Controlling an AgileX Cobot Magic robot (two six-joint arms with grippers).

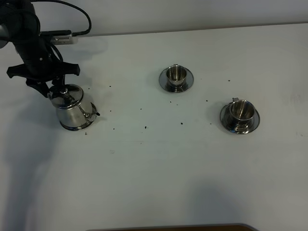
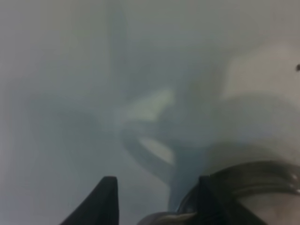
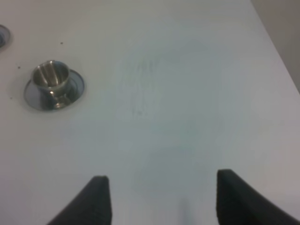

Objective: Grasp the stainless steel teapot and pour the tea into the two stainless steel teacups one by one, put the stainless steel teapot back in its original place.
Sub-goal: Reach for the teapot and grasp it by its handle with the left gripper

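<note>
A white table [image 1: 154,168], dotted here and there with dark specks [image 1: 145,127], fills the scene under a pale wall. The left gripper [image 2: 157,206] hangs low over the stainless steel teapot [image 1: 74,110], right above its lid and loop handle. Its two dark fingers [image 2: 105,201] stand well apart. One of them has bare table beside it and the other sits close against the pot's shiny top; the wrist view is too blurred to tell whether that finger touches the steel. The teapot stands upright directly beneath this gripper, on the table, with its thin spout turned away from the arm toward the open table. The two stainless steel teacups are well apart from the left gripper, out beyond the spout. The nearer cup [image 1: 176,73] sits upright on its saucer [image 1: 188,79], and the farther cup [image 1: 240,110] sits on its own saucer [image 1: 254,122] further off. The right gripper [image 3: 164,201] hovers over bare table with its fingers spread wide and nothing between them. One cup stands ahead of it and off to one side.
</note>
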